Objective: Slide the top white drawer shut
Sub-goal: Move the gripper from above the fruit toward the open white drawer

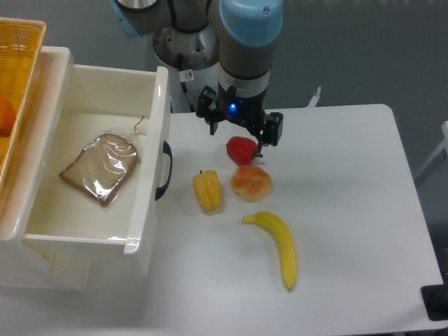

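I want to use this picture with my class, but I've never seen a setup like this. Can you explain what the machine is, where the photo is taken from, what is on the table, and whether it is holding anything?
There is one picture, taken by a fixed camera looking down on a white table. The grey and blue machine at the top is a robot arm; its black grasping part is the end effector. It hangs well above a red toy pepper. Its fingers are open, and it is not holding anything.

Also on the table lie a yellow pepper, a bread roll and a banana.

On the left, the top white drawer is pulled open, with a black handle on its front. Inside lies a wrapped slice of bread. A yellow woven basket sits at the far left.
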### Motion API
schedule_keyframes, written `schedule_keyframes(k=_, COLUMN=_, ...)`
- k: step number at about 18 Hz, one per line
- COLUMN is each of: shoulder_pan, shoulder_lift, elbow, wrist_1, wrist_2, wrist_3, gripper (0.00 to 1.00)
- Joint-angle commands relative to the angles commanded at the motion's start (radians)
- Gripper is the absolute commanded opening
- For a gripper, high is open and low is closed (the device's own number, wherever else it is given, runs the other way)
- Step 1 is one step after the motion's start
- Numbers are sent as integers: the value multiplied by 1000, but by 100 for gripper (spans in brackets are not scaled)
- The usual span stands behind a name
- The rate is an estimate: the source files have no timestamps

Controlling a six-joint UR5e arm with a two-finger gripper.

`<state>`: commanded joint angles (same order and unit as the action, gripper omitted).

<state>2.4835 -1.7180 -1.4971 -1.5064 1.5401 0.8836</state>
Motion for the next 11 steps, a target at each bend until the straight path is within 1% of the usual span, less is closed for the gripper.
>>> schedule_keyframes(k=2, shoulder_pan=5, shoulder_lift=-17, elbow=-6, wrist_1=3, wrist_2=2, wrist_3=0, gripper=100)
schedule_keyframes(k=5, shoulder_pan=11, shoulder_lift=-18, elbow=-8, wrist_1=2, wrist_2=2, wrist_3=-2, gripper=100)
schedule_keyframes(k=7, shoulder_pan=18, shoulder_lift=-31, elbow=-11, wrist_1=3, wrist_2=3, wrist_3=-6, gripper=100)
schedule_keyframes(k=9, shoulder_pan=22, shoulder_lift=-37, elbow=-29, wrist_1=8, wrist_2=8, wrist_3=-28, gripper=100)
schedule_keyframes(k=11, shoulder_pan=22, shoulder_lift=-51, elbow=-40, wrist_1=24, wrist_2=20, wrist_3=-37, gripper=100)
